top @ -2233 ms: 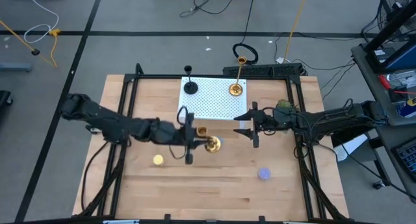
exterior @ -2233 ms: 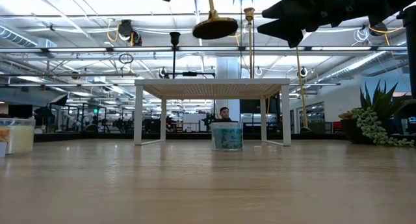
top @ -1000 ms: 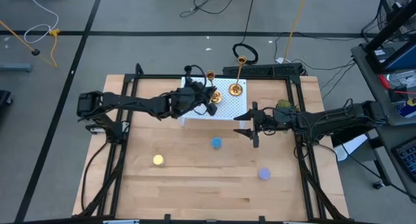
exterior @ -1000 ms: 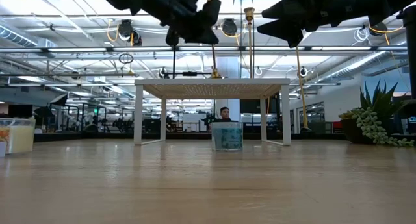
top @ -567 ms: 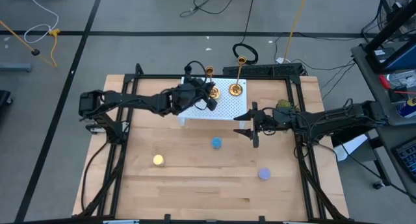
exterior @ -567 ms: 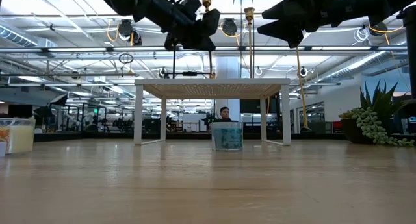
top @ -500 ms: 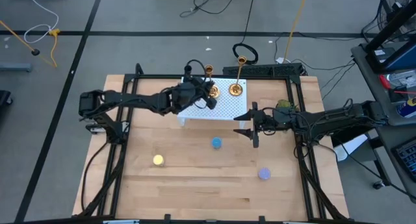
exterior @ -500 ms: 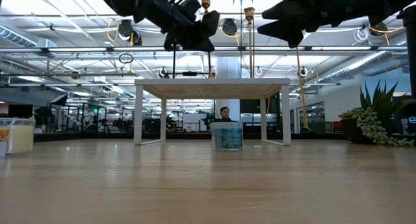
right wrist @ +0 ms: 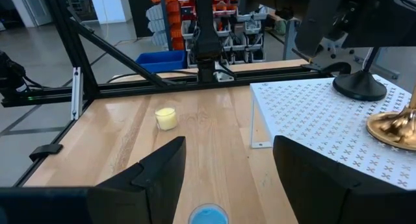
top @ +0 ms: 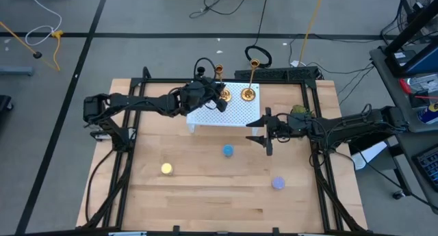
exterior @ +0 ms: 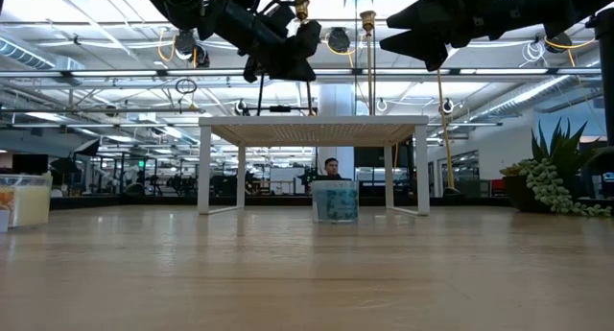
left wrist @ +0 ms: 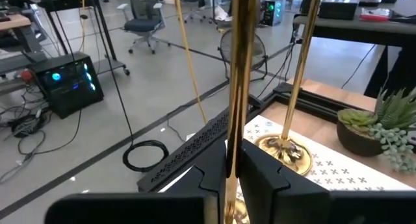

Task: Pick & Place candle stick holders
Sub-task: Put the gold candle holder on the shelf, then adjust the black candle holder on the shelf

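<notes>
My left gripper [top: 216, 99] is over the white perforated stand [top: 236, 115], shut on a brass candle stick holder [top: 219, 73] that stands upright with its base low over the stand's top. A second brass holder [top: 248, 92] stands on the stand by its round base; it also shows in the left wrist view [left wrist: 286, 149]. The black holder [right wrist: 356, 86] stands on the stand's far left part. My right gripper [top: 264, 133] is open and empty, right of the stand. Blue [top: 227, 151], yellow [top: 166, 169] and lavender [top: 278, 184] pieces lie on the table. My left gripper pinches the brass holder's slim stem [left wrist: 231, 146] between its two fingers, about midway up the stem. The fingers come roughly level from the table's left and lie across the stem. The holder stands upright; whether its base touches the stand I cannot tell.
A small potted plant [top: 299, 113] sits at the table's right, behind my right gripper. The black frame rails [top: 137, 99] run along the table's sides. The blue piece also shows under the stand in the low view [exterior: 335, 201].
My left gripper has carried the brass holder toward the table's far edge, from in front of the stand to over it, staying shut on its stem. The holder has stayed upright. My right arm has kept still.
</notes>
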You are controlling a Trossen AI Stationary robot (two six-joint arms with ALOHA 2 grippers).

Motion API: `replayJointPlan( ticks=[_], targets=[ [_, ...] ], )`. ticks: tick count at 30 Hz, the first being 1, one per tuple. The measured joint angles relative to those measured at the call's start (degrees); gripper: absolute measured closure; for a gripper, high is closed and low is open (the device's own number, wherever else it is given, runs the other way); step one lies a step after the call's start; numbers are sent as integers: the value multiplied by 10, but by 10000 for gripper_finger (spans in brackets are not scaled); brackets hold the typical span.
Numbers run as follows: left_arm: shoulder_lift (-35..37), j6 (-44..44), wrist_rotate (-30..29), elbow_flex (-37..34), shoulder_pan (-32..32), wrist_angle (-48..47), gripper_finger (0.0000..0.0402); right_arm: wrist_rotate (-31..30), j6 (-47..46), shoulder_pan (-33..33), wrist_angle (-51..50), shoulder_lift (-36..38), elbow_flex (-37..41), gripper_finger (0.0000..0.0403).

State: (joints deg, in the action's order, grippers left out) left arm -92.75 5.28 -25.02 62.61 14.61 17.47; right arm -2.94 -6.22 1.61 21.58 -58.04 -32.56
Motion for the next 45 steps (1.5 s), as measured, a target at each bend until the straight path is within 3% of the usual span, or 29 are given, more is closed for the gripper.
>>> replayJointPlan(
  ticks=[12, 25, 40, 45],
  targets=[
    [0, -2, 0, 0, -5, 0, 365, 0, 0, 0, 0, 0, 0, 175],
    [0, -14, -16, 0, -23, -20, 309, 0, 0, 0, -6, 0, 0, 174],
    [6, -21, -48, 0, -48, -33, 302, 0, -2, 0, -12, 0, 0, 174],
    [34, -16, -67, 0, -64, -99, 302, 0, -2, 0, -14, 0, 0, 174]
  ],
)
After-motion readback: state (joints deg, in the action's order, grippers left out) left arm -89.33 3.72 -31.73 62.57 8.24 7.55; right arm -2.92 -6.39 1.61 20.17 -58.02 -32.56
